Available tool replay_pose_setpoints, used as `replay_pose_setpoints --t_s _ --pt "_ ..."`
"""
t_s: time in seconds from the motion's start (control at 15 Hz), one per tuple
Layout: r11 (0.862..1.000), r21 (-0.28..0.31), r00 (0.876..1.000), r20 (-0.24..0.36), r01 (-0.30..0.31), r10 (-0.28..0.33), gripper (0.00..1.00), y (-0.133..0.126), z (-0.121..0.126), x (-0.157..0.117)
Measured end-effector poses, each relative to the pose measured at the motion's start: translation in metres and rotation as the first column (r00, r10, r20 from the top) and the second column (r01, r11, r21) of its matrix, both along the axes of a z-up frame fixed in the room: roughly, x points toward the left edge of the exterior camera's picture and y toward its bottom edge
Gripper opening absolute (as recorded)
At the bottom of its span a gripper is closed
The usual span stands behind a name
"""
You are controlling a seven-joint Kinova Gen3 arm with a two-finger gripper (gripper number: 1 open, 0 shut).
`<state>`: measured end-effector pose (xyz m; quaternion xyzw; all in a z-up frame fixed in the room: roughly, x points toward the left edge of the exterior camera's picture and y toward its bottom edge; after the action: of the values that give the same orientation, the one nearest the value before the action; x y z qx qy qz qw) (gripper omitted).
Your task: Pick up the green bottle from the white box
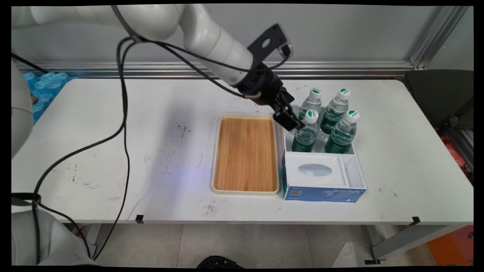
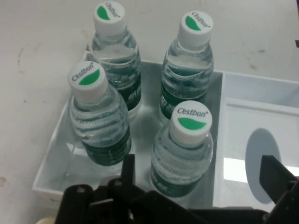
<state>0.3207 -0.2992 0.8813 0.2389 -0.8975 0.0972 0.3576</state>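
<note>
While the white arm reaches in from the upper left, its black two-finger gripper (image 1: 294,124) hangs over the left back corner of the white plastic organiser box (image 1: 358,170), just beside the cap of the near-left bottle. Its fingers (image 2: 275,179) stand wide apart in the hand view — nothing lies between them, and they touch no bottle that can be seen.

Four small clear water bottles with white caps bearing a green mark stand upright in the box's back compartment, two by two: the near-left bottle (image 1: 305,133), the near-right bottle (image 1: 343,132), the far-left bottle (image 1: 311,102) and the far-right bottle (image 1: 335,107). Each carries a dark green label round its lower half; the caps read "Cestbon" in the hand view. The near-left bottle (image 2: 99,122) and near-right bottle (image 2: 184,149) in that view sit closest to the linkage.

Toward the table's near side, the same box holds a white-topped tissue pack (image 1: 314,170) with an oval opening, its blue front face lettered. Just left of the box lies a rectangular tray with a cream rim and a bamboo-coloured wooden floor (image 1: 245,153) — bare. All rest on the scuffed white table (image 1: 113,151). Black cables (image 1: 123,113) droop from the arm across the table's left half.
</note>
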Motion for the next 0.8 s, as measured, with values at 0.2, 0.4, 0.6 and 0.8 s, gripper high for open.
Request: replay_pose_setpoints --t_s 0.2,0.4,0.6,0.8 --pt "1.000 -0.002 1.000 -0.010 -0.009 0.009 1.00 -0.003 -0.013 -0.008" --pt "1.000 -0.003 1.000 -0.018 -0.024 0.024 1.00 -0.007 -0.026 -0.016" --pt "0.999 -0.003 0.999 -0.023 -0.034 0.034 1.00 -0.010 -0.034 -0.020" --pt "0.999 -0.002 0.999 -0.027 -0.047 0.047 1.00 -0.012 -0.043 -0.024"
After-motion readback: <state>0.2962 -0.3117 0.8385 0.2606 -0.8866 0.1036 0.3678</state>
